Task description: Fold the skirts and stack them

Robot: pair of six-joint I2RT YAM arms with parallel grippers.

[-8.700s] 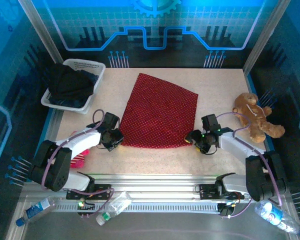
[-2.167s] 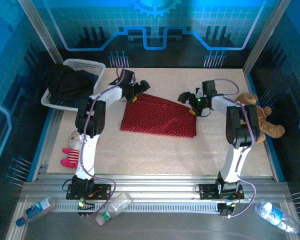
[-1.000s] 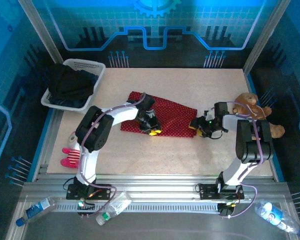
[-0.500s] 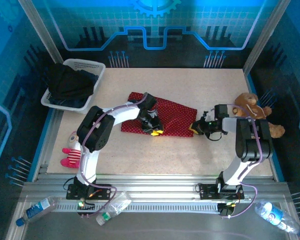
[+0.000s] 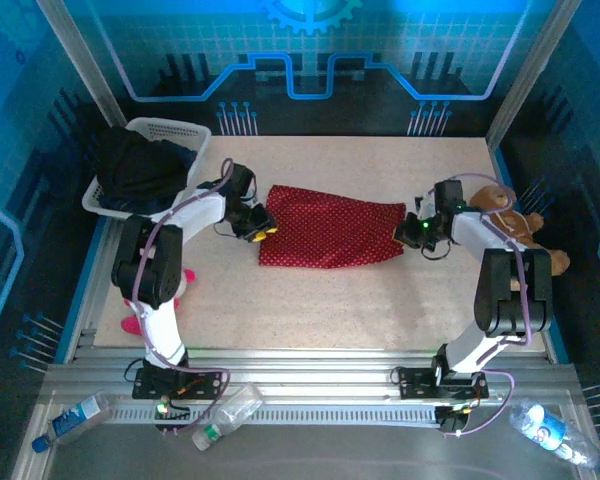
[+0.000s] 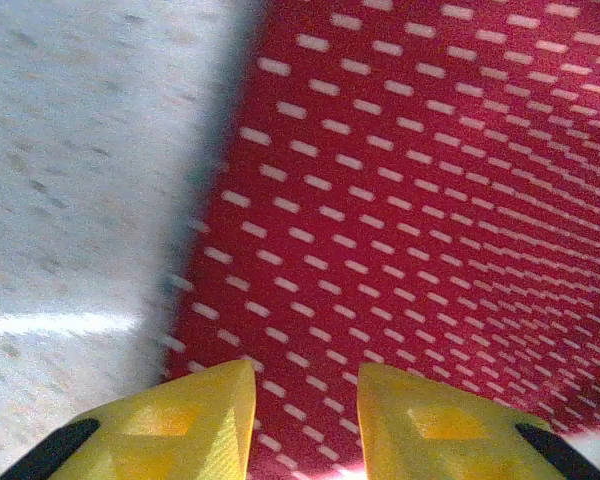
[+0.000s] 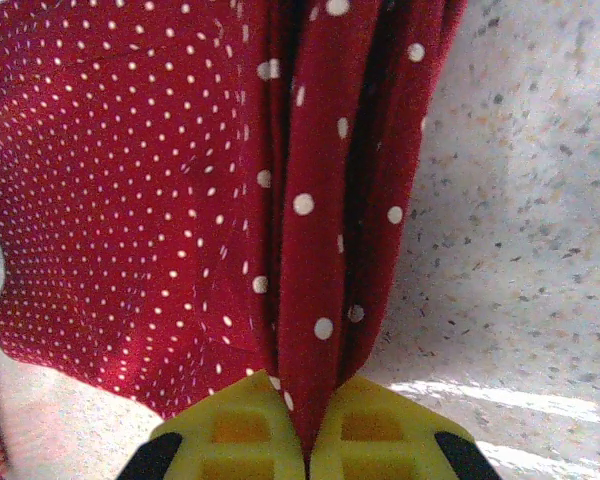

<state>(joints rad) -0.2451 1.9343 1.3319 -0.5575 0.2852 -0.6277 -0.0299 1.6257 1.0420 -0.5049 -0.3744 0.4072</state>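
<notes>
- Skirt (image 5: 330, 232): red, dotted, folded to a band mid counter (image 5: 330, 330), long axis left-right.
- Right tool (image 5: 410, 229): at the skirt's right short end, clenched on the bunched edge. Right wrist view has the layers pinched between its yellow fingers (image 7: 235, 420).
- Left tool (image 5: 261, 227): at the left short end, jaws partly apart over the cloth just inside the edge. Nothing seen pinched, so released.
- Key relation: one tool per short end. The band runs right from the left tool and left from the right tool.
- Judgement: next fold likely goes end over end across the long axis. Only the right arm has a grip, so the left must clamp first.
- Dark skirts (image 5: 140, 170) sit in the basket (image 5: 170, 128) at far left, nearer the left arm.
</notes>
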